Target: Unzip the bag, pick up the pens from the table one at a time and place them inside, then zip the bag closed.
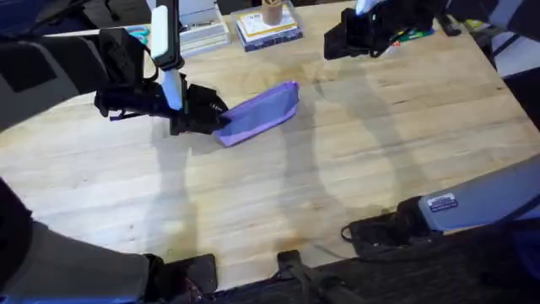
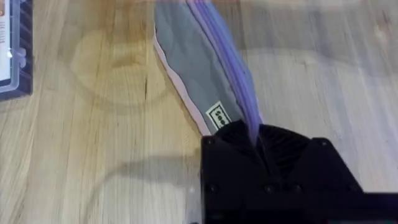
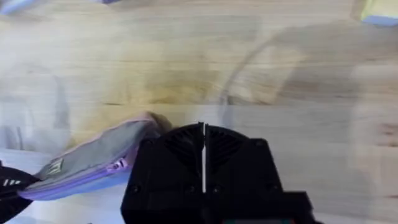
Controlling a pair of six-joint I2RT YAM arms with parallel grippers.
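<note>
The lilac bag [image 1: 263,111] hangs slanted above the table [image 1: 354,169], left of centre. My left gripper [image 1: 216,116] is shut on the bag's near-left end. In the left wrist view the bag [image 2: 193,68] stretches away from the black fingers [image 2: 230,155], and its purple zipper strip runs in between them. My right gripper [image 1: 336,42] hovers at the far right, shut, with nothing visible between its fingers [image 3: 180,162]. Its wrist view shows the bag [image 3: 99,158] off to one side. A bit of green pen [image 1: 413,35] shows beside the right arm.
Stacked books with a cup [image 1: 268,24] and white books [image 1: 201,32] line the far edge. Teal scissors [image 1: 137,35] lie at the far left. A clear case [image 2: 12,50] sits near the bag. The table's near half is bare wood.
</note>
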